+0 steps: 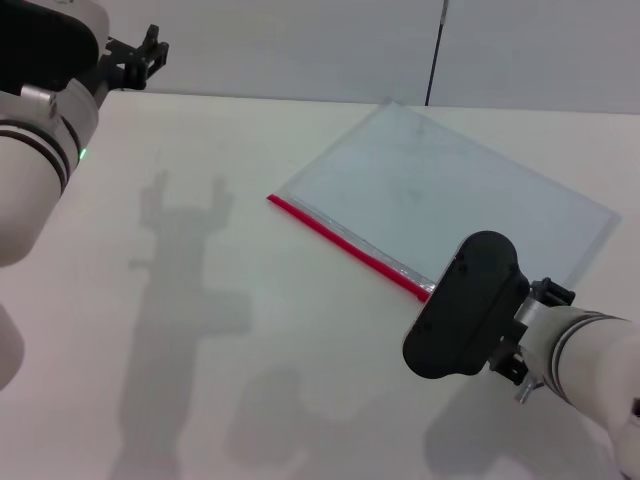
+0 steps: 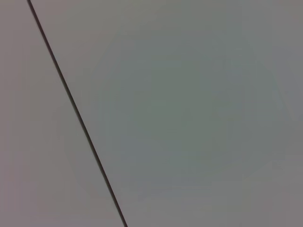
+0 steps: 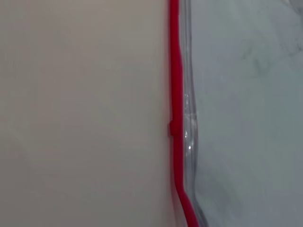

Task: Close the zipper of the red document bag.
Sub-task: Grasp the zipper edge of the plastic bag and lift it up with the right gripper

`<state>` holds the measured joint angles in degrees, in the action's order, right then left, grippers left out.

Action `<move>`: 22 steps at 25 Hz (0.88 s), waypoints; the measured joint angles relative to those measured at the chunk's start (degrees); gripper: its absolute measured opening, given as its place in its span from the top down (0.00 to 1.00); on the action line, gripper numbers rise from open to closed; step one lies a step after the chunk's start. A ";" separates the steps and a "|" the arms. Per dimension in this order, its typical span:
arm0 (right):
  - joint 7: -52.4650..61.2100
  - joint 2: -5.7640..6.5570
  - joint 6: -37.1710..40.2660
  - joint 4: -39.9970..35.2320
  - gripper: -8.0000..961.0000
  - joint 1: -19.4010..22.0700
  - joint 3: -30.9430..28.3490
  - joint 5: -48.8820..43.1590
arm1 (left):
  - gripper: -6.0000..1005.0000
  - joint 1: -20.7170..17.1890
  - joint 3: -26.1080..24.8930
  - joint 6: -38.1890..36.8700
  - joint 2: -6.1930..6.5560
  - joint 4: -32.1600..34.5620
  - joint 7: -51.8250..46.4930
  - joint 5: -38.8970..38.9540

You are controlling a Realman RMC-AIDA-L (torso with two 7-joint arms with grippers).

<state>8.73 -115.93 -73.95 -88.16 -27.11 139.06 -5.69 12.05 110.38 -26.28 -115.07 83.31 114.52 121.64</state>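
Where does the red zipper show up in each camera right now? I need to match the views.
Head view: the zipper runs diagonally along the bag's near edge, its lower end hidden behind the right arm.
Left wrist view: not in it; only a pale surface with a dark line.
Right wrist view: the zipper runs the picture's full height beside the clear plastic.
Shared landmark: the red strip against the white table.

Red zipper (image 3: 176, 94) along the pale document bag (image 3: 246, 118) edge, on table (image 3: 80, 113).

Translucent pale blue-grey document bag (image 1: 450, 190), bright red zipper (image 1: 345, 243), white table (image 1: 200, 330), black-and-white arms
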 joint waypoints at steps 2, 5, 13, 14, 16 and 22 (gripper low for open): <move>0.65 0.00 0.39 1.05 0.51 -0.63 0.37 -0.08 | 0.20 0.04 0.00 0.00 -0.05 0.00 0.00 0.00; 1.79 0.00 0.62 2.98 0.52 -1.88 1.45 -0.14 | 0.20 0.10 0.00 0.00 -0.06 0.00 0.00 0.00; 5.75 0.00 0.65 6.13 0.53 -4.01 3.61 -2.50 | 0.21 0.10 0.01 0.00 -0.25 0.01 0.00 -0.22; 5.78 0.00 0.65 6.15 0.53 -4.01 3.61 -2.74 | 0.21 0.09 0.00 0.00 -0.26 0.01 0.00 -0.22; 6.03 0.00 0.79 6.40 0.53 -4.06 3.61 -3.35 | 0.21 0.13 0.00 0.00 -0.30 0.01 0.00 -0.21; 9.06 -0.06 1.26 9.23 0.54 -5.57 3.70 -4.23 | 0.21 0.36 0.00 0.00 -0.33 0.01 0.00 -0.18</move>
<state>17.79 -115.98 -72.69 -78.94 -32.68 142.77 -9.91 12.41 110.39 -26.28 -115.40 83.32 114.52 121.46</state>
